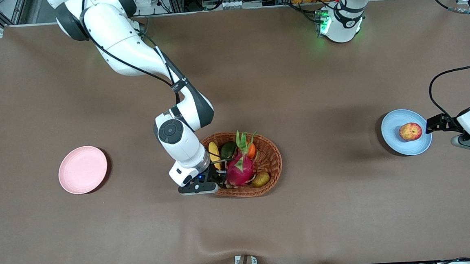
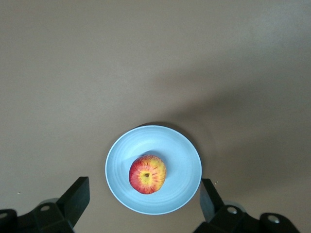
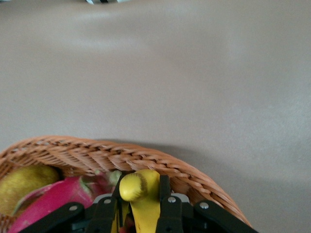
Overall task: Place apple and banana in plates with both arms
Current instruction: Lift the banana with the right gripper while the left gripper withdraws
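The apple point(image 1: 410, 131) lies on the light blue plate point(image 1: 391, 139) toward the left arm's end of the table. My left gripper point(image 1: 436, 123) is open and empty, up over the plate's edge; in the left wrist view the apple point(image 2: 147, 174) and the plate point(image 2: 182, 153) show below my open left gripper point(image 2: 143, 201). The banana point(image 1: 214, 153) lies in the wicker basket point(image 1: 270, 162). My right gripper point(image 1: 217, 178) is down in the basket, shut on the banana point(image 3: 141, 191), which shows between the fingers point(image 3: 164, 194). The pink plate point(image 1: 83, 170) is bare, toward the right arm's end.
The basket point(image 3: 97, 153) also holds a pink dragon fruit point(image 1: 239, 170), a dark green fruit point(image 1: 228, 149), a small orange-red fruit point(image 1: 251, 150) and a brownish-green oval fruit point(image 1: 261, 179). The brown tablecloth lies between basket and plates.
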Robot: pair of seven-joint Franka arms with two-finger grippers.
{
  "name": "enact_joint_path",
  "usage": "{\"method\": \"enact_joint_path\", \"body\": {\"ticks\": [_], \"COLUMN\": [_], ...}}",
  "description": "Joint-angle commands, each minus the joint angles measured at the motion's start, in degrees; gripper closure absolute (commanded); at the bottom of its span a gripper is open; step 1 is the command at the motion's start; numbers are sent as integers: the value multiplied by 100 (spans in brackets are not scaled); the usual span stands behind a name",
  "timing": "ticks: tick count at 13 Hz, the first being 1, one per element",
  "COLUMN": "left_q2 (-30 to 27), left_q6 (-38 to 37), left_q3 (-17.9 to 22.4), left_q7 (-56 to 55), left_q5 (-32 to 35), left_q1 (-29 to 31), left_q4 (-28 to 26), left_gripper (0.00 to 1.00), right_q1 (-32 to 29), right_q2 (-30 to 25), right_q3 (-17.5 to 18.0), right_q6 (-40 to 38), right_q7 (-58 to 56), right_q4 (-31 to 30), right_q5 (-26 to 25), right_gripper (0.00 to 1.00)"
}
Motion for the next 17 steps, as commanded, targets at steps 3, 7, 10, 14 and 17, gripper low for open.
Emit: {"method": "enact_joint_path", "body": {"ticks": [3,7,10,14,17], "left_q2": [-419,-1324,-1896,-2764,-3215], "left_q6": [-959,-1725,-2261,-2842,-2982], "left_q3": [-118,882,1725,2333,2423], "left_q7": [-56,-73,-82,-144,-571], "left_q5": [2,-244,-551,-666,-666], "left_q1": [-264,-1406,-2162,-2752,-2937], "left_q4": [510,493,440,-146,-290], "left_gripper": [0,0,0,0,0], "right_q1": [-13,-503,-1040,-1752,-2436], "right_q2": [-770,-1367,-2035,-2371,-2450], "right_q3": [-114,-114,-96,-122,-123], "right_q6": [-621,-1331,-1465,-1676,-1721], "right_q7": [64,-173,-305,-542,-1172], "right_q4": [-23,-232,-1110,-2095,-2702], "right_q5": [-728,-720,-685,-729,-738], "right_gripper": [100,100,100,100,100]}}
